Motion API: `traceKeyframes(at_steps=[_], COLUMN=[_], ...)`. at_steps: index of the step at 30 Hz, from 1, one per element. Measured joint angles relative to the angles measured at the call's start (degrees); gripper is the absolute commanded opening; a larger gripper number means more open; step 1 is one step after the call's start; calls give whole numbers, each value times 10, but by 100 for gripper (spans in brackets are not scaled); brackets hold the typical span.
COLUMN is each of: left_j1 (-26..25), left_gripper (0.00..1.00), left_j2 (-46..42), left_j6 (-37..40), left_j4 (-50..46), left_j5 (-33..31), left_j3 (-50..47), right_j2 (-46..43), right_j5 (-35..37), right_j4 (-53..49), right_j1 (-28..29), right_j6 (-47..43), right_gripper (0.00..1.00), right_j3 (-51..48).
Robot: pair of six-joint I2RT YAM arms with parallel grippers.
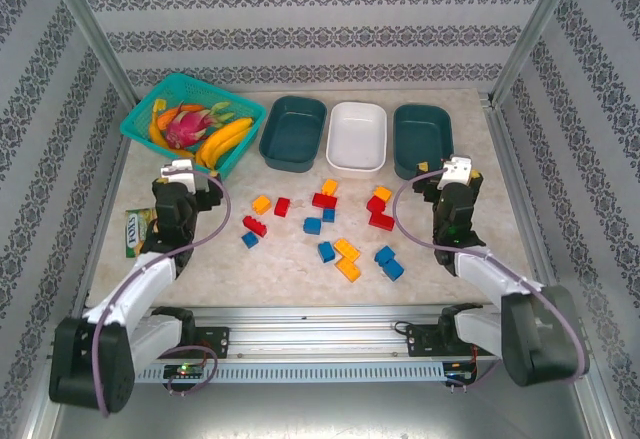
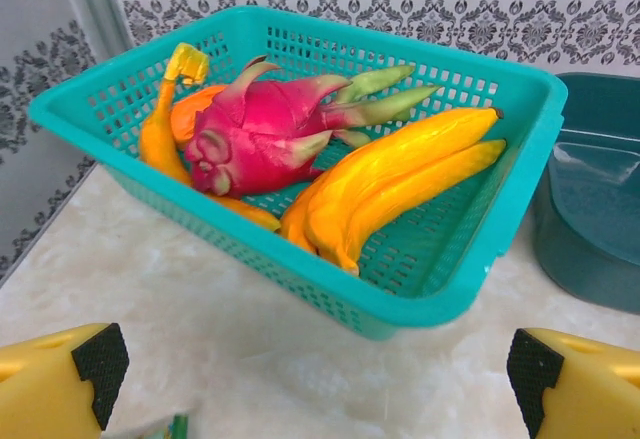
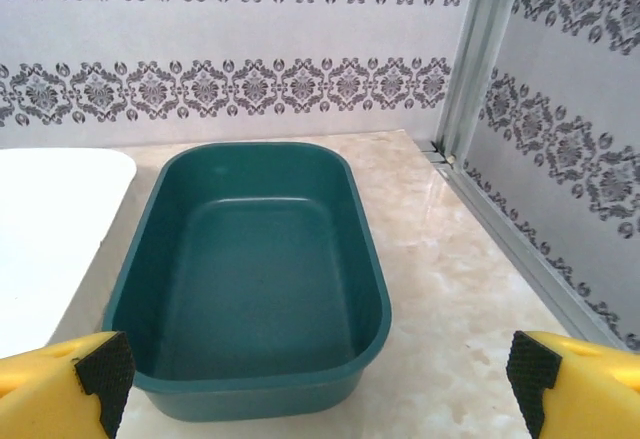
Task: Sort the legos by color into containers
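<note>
Several red, blue and yellow-orange legos point(image 1: 325, 227) lie scattered on the table's middle. Behind them stand three tubs in a row: a dark teal one point(image 1: 293, 132), a white one point(image 1: 357, 136) and another dark teal one point(image 1: 421, 139). All three look empty. My left gripper point(image 1: 180, 181) hovers left of the legos, open, its yellow fingers point(image 2: 60, 391) wide apart with nothing between them. My right gripper point(image 1: 455, 179) is open too, just in front of the right teal tub point(image 3: 250, 277), with the tub's near end showing between its fingers point(image 3: 575, 384).
A bright teal latticed basket point(image 1: 150, 109) of fruit, holding bananas point(image 2: 385, 184) and a dragon fruit point(image 2: 260, 134), stands at the back left. A snack packet point(image 1: 135, 231) lies by the left edge. Metal frame posts and patterned walls bound the table.
</note>
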Motion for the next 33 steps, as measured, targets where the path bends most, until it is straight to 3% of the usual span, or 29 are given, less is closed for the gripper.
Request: traceKeyframes(at_steps=[3, 7, 10, 12, 17, 21, 25, 29, 33], left_j1=[-20, -73, -85, -83, -85, -125, -217, -283, -327], left_gripper=[100, 100, 100, 100, 100, 100, 100, 100, 100], left_j2=[-58, -74, -54, -39, 2, 56, 71, 64, 52], left_j6=[0, -7, -115, -184, -288, -314, -316, -320, -330], left_j4=[-52, -130, -253, -307, -392, -442, -483, -486, -483], left_j5=[-11, -24, -38, -38, 54, 115, 155, 184, 206], left_j3=[6, 84, 205, 273, 328, 336, 335, 317, 273], right_j2=[-58, -85, -92, -108, -48, 15, 30, 46, 129], right_j5=[35, 49, -22, -71, -88, -111, -139, -151, -159], right_j4=[-104, -331, -461, -522, -768, -914, -1009, -1035, -1034], right_j1=[45, 112, 87, 69, 129, 190, 253, 302, 306], right_j6=[-11, 59, 164, 210, 271, 295, 311, 305, 280], right_gripper=[98, 98, 98, 98, 97, 88, 84, 84, 86], right_j3=[56, 264, 401, 424, 506, 527, 492, 415, 384])
